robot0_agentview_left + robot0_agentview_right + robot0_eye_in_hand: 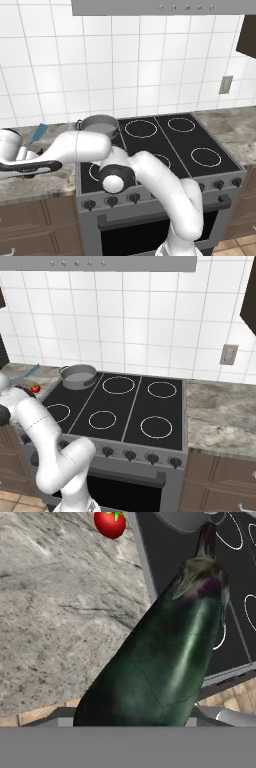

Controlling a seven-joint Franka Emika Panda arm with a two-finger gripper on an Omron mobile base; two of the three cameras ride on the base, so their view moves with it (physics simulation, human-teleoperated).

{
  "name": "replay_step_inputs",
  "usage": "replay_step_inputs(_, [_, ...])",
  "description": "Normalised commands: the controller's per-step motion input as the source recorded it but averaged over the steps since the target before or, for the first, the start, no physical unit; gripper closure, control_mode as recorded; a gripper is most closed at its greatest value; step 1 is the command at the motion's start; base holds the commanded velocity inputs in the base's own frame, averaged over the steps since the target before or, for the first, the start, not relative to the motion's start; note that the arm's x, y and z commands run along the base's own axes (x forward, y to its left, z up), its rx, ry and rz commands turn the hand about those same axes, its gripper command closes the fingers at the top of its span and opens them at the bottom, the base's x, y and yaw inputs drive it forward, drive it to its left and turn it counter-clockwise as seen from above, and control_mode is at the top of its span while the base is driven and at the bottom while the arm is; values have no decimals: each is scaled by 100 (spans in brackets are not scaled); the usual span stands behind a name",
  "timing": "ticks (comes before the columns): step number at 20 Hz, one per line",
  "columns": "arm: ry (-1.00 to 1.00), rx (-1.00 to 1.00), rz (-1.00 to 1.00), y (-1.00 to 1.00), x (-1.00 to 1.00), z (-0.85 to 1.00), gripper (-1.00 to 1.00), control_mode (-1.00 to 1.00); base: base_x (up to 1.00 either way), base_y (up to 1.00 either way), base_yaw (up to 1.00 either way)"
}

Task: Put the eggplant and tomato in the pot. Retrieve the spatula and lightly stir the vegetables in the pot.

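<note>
— Where is the glossy, dark green-black eggplant?

— It is seen close up in the hand view, rising between the jaws above the speckled grey stone counter, its stem end towards the black stove top. It appears to be clamped by the gripper, though the fingertips are hidden behind it.

— How is it judged to handle?

— Firm and light, but slippery-skinned; a grip across the thick middle is preferred.

— And the rest?

— The small round red tomato is left on the counter; the shallow grey metal pot is seen on the rear burner, the light blue spatula beside it.
</note>
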Motion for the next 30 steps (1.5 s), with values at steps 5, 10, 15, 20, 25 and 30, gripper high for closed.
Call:
replay_step_inputs(5, [-15,0,0,-100,-100,-26,100,-100,0,0,0])
replay_step_inputs(10, [-9,12,0,-100,-60,32,100,-100,0,0,0])
replay_step_inputs(15, [0,25,0,-100,-5,75,100,-100,0,0,0])
replay_step_inputs(20, [13,24,0,-100,0,26,100,-100,0,0,0])
replay_step_inputs(25, [19,9,14,-89,17,2,100,-100,0,0,0])
replay_step_inputs(30, [10,7,33,-50,57,29,100,-100,0,0,0])
